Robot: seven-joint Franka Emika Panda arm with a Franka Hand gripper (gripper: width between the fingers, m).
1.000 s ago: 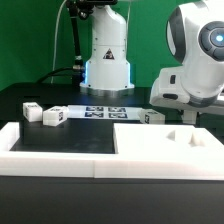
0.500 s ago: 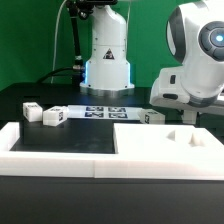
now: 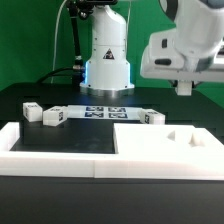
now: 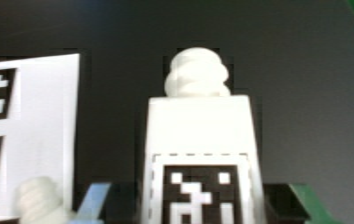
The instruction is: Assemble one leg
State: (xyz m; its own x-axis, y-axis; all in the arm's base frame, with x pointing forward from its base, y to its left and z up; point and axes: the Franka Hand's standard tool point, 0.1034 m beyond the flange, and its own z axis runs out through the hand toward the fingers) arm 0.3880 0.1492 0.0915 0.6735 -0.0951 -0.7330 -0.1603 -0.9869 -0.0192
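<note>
The arm has risen since 0.5 s ago. The end effector [image 3: 186, 87] was then low behind the plate [image 3: 165, 150], near the bench's [image 3: 60, 140] far edge on the exterior view's right. It now hangs well above that spot. In the wrist view its fingers [image 4: 96, 200] are clamped on the leg [image 4: 199, 140], knobbed tip pointing away. The pick looks done, so carrying the leg to its mount comes next. A spare leg [image 3: 53, 117] and the marker board [image 3: 100, 112] lie unmoved by the far edge.
</note>
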